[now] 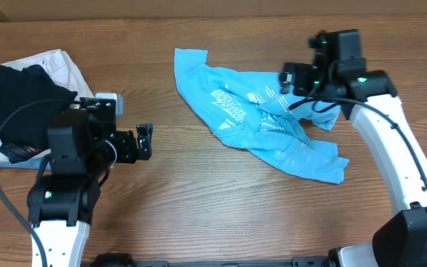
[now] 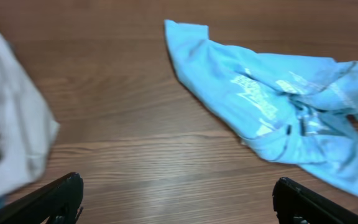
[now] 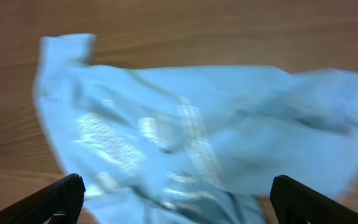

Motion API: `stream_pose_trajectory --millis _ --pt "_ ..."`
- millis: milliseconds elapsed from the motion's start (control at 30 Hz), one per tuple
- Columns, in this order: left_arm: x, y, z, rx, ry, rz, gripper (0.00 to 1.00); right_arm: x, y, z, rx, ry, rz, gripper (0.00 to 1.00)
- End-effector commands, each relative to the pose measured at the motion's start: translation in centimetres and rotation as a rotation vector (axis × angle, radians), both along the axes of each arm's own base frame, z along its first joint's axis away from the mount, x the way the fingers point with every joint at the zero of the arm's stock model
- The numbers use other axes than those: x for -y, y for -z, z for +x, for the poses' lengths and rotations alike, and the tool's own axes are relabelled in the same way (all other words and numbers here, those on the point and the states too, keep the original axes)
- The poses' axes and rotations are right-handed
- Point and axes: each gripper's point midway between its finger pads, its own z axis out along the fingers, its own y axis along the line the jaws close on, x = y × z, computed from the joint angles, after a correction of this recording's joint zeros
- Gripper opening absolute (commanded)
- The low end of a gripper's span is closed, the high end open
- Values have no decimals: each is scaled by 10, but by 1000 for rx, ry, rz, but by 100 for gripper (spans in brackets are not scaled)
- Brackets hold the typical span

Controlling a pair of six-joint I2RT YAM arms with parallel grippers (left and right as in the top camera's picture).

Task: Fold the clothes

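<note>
The light sky-blue T-shirt (image 1: 262, 115) lies crumpled on the wooden table, right of centre, with white lettering showing. It also shows in the left wrist view (image 2: 278, 106) and, blurred, in the right wrist view (image 3: 197, 130). My right gripper (image 1: 293, 77) is open and hovers above the shirt's right part; its fingertips (image 3: 176, 198) are spread wide with nothing between them. My left gripper (image 1: 145, 141) is open and empty over bare table left of the shirt, its fingertips (image 2: 179, 198) far apart.
At the far left lie a black garment (image 1: 17, 100) and a cream folded garment (image 1: 61, 67), also at the left edge of the left wrist view (image 2: 11, 143). Bare wood table (image 1: 199, 200) lies in front of the shirt.
</note>
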Motion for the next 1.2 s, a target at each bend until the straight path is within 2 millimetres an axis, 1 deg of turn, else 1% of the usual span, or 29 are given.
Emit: stream_pose_trajectory --millis 0,33,67,133,200,267,333,367,400,500,533,567,667,733,800,867,900,967,1033,1067,1100,1133,1167 --pt "35 2 8 -52 76 -125 100 39 -3 -5 -24 103 -43 100" --pt "50 9 12 -76 108 -139 100 51 0 -9 -49 130 -45 100" --pt "69 16 15 -97 149 -150 100 63 4 -14 -74 160 -46 100" --pt "92 24 17 -118 197 -164 100 81 7 -21 -109 222 -36 100" --pt "122 34 19 -146 247 -188 100 96 9 -26 -130 280 -22 100" --pt "152 47 21 -180 290 -212 100 115 9 -32 -146 337 -9 100" --pt "189 68 23 -219 336 -239 100 134 7 -40 -155 387 7 100" --pt "197 73 24 -225 345 -244 100 137 7 -41 -157 396 12 100" --pt "223 86 26 -231 375 -263 100 146 6 -46 -162 418 29 100" --pt "262 111 30 -234 401 -295 100 151 6 -49 -173 433 37 100" --pt "269 119 31 -238 389 -297 99 150 7 -50 -176 430 36 100" --pt "280 136 34 -244 373 -296 99 150 7 -50 -176 430 36 100" --pt "297 171 38 -238 370 -271 98 150 7 -50 -176 430 36 100" --pt "298 186 41 -250 346 -259 97 150 7 -50 -177 430 36 100" --pt "295 197 43 -264 311 -252 96 150 7 -50 -176 430 36 100" --pt "295 200 44 -270 299 -260 93 150 7 -50 -176 430 36 100" --pt "295 200 44 -271 299 -259 89 150 7 -50 -176 430 36 100" --pt "295 200 44 -271 299 -259 77 150 7 -50 -176 430 36 100" --pt "293 201 44 -275 293 -253 58 150 7 -50 -177 430 36 100" --pt "292 202 44 -276 290 -250 46 150 7 -51 -180 430 36 100" --pt "291 202 45 -273 281 -247 27 150 7 -51 -183 430 36 100" --pt "289 202 47 -271 272 -245 13 150 7 -52 -183 430 36 100" --pt "288 202 48 -273 264 -248 8 150 7 -52 -183 430 36 100"
